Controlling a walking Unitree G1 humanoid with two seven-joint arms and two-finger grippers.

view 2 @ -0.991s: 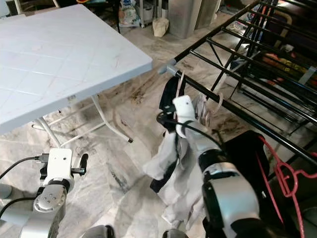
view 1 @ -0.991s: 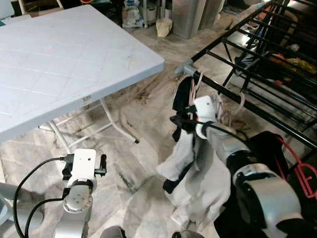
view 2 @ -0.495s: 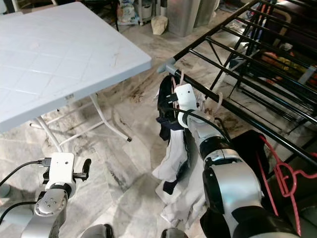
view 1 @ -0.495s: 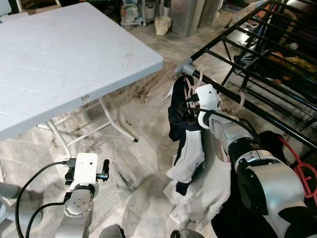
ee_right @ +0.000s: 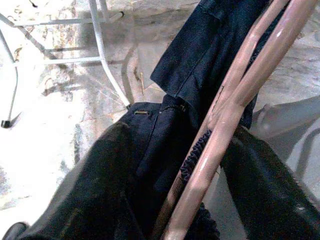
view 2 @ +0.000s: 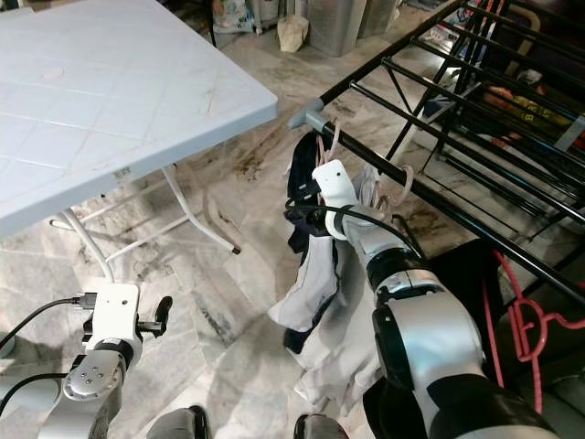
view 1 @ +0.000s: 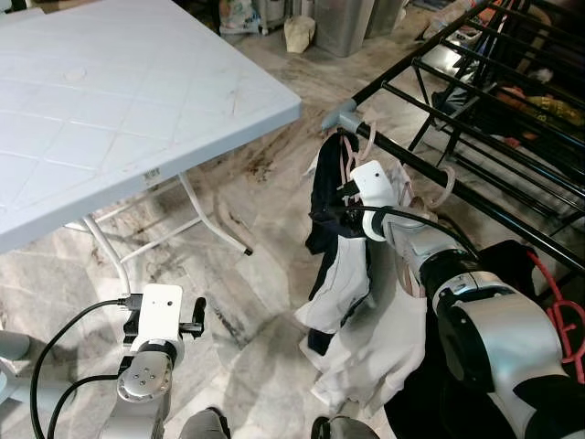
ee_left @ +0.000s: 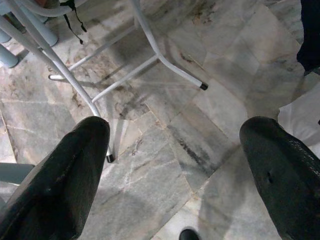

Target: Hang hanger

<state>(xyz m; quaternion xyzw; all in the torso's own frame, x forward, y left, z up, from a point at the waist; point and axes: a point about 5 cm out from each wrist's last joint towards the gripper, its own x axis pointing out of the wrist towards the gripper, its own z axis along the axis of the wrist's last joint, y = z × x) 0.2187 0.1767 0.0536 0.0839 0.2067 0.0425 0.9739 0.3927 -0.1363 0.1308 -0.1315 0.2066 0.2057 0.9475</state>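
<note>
Right claw (view 1: 345, 194) open around the pink hanger (ee_right: 235, 95), now up at the end of the black rack rail (view 1: 413, 165). A second ago the garment hung at much the same height, and the hook (view 1: 345, 146) sits at the rail by the grey end cap (view 1: 336, 117). Looks nearly hung, already released. The hanger's long axis runs roughly across the rail, hook up, with dark and white clothing (view 1: 340, 274) hanging straight down. Left claw (ee_left: 175, 165) released, idle low over the marble floor (view 1: 247, 302) beside the white table (view 1: 110, 110).
</note>
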